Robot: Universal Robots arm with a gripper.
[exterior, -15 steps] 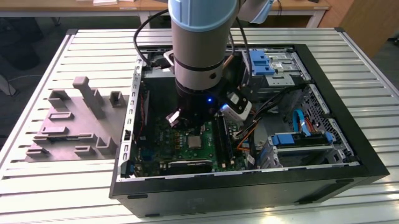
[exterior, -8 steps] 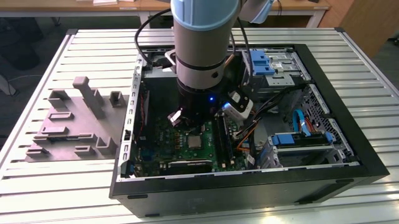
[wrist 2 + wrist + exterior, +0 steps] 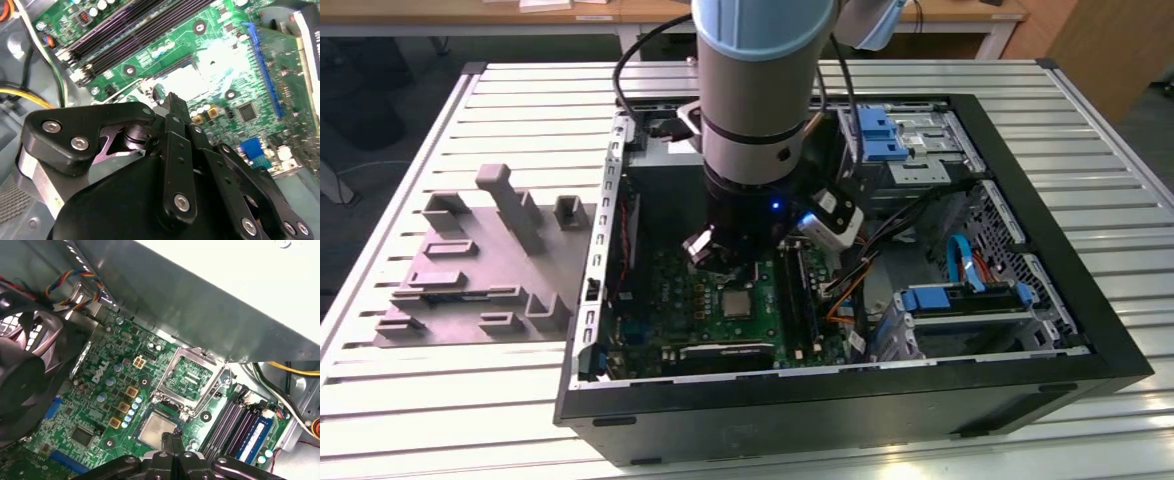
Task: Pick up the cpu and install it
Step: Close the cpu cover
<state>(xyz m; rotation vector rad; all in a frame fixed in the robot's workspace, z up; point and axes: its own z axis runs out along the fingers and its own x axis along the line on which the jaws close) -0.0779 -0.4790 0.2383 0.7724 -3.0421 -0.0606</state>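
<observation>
The cpu (image 3: 156, 427) is a small pale silver square lying flat in its socket on the green motherboard (image 3: 95, 405), also seen in the exterior view (image 3: 738, 303). The silver socket frame (image 3: 187, 377) stands hinged open beside it. My gripper (image 3: 172, 440) hangs low inside the case, just above the cpu's edge. Its black fingers are shut together with nothing visible between them. The second wrist view has the fingertips (image 3: 172, 100) pointing down at the board. In the exterior view the gripper (image 3: 720, 262) sits under the arm, over the socket area.
The open black computer case (image 3: 1067, 250) lies on a slatted metal table. A grey moulded tray (image 3: 467, 270) with upright posts rests at the exterior view's left. A black fan (image 3: 25, 375), memory slots (image 3: 230, 425) and loose cables (image 3: 881, 250) crowd the socket.
</observation>
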